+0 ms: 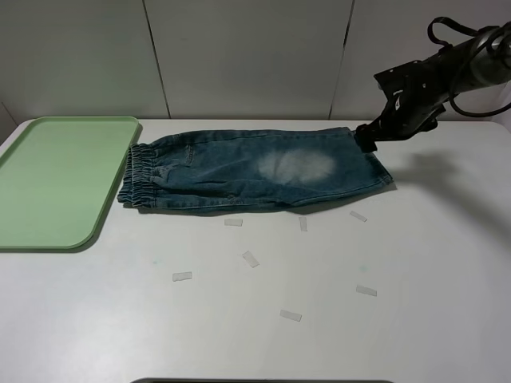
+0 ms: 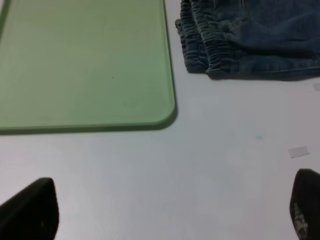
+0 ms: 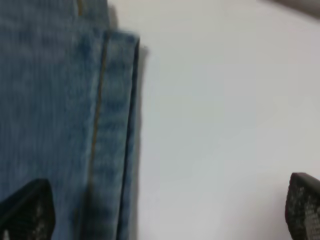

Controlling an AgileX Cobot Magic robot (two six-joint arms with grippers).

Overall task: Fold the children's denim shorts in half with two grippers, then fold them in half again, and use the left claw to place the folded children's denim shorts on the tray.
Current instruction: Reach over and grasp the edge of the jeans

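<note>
Shorts [image 1: 255, 171] lie folded lengthwise: blue denim, pale patch, gathered waistband.

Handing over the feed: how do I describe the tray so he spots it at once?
On the white table, look to the left end in the high view, beside the elastic waist of the children's denim shorts. The tray is the flat pale green rectangle with rounded corners and a low rim, the only green thing there; the scattered tape bits are small and whitish.
</note>
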